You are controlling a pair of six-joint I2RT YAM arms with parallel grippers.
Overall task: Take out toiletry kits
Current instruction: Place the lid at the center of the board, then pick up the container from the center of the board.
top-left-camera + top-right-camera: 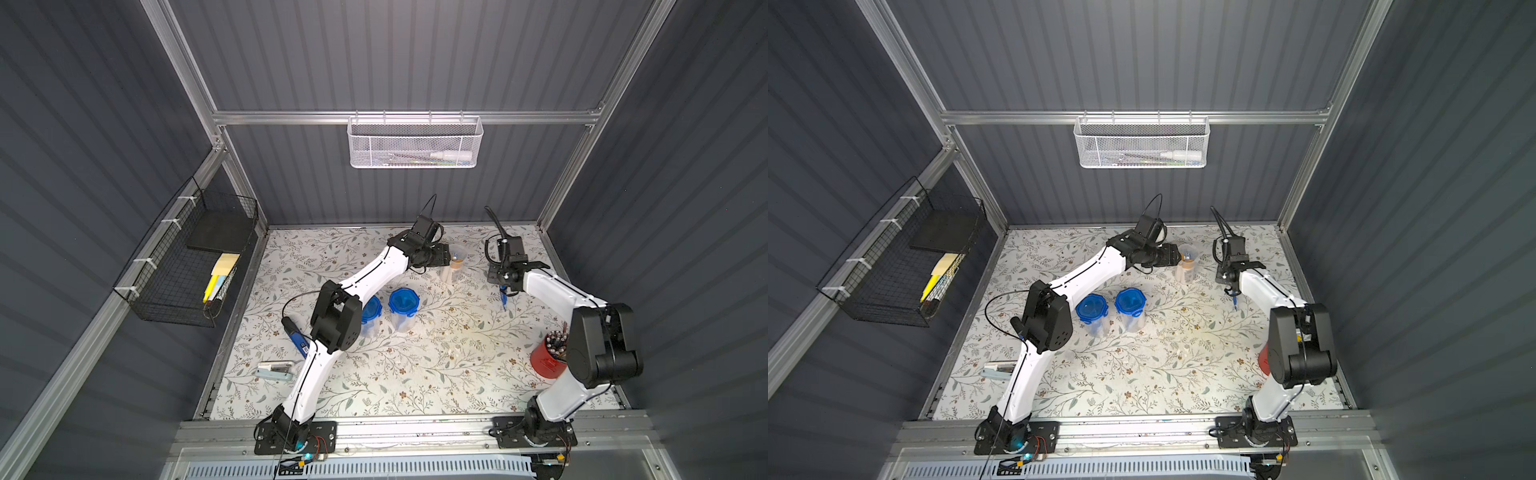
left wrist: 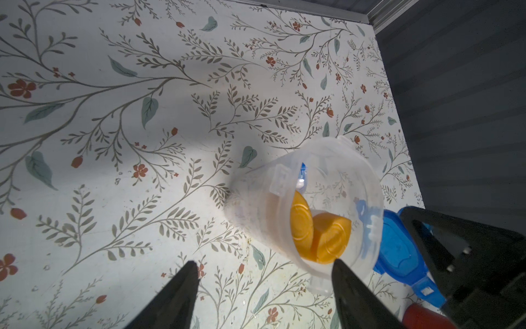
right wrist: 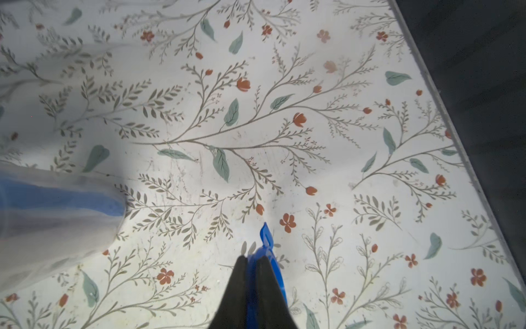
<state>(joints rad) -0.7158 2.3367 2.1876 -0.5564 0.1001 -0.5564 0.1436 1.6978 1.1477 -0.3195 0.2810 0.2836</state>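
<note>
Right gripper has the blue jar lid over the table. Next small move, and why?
Probably lower the right gripper slightly and open it, laying the blue jar lid on the table. The lid is pinched between the jaws, clear of the open jar, so it is already off. The left gripper stands open at the jar, which holds two yellow-orange-capped bottles.

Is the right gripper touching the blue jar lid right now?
Touching. The right wrist view shows the right gripper with both fingers pressed against the blue jar lid, no gap on either side.
</note>
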